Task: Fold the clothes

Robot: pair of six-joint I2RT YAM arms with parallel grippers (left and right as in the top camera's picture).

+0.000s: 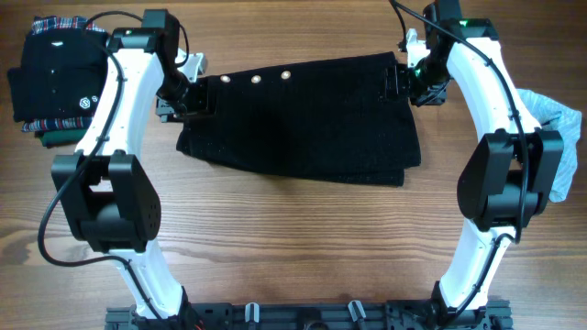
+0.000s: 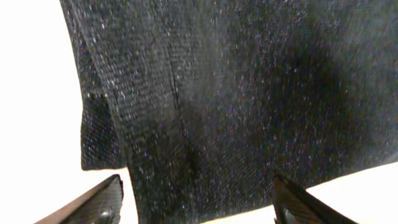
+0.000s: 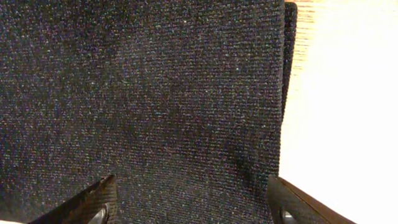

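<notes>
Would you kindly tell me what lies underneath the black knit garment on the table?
Only its own folded lower layer peeks out beneath the black knit garment, resting on the wooden table. Anything under its middle is covered and cannot be seen.

The wooden counter (image 1: pixel 293 243) carries three things. The black fuzzy clothes (image 1: pixel 303 128) lie flat between the left jaws and the right jaws, with pale buttons (image 1: pixel 256 80) along one edge. Outside the left jaws lies a black garment with plaid trim (image 1: pixel 57 78). Outside the right jaws lies a light blue cloth (image 1: pixel 561 124).
</notes>
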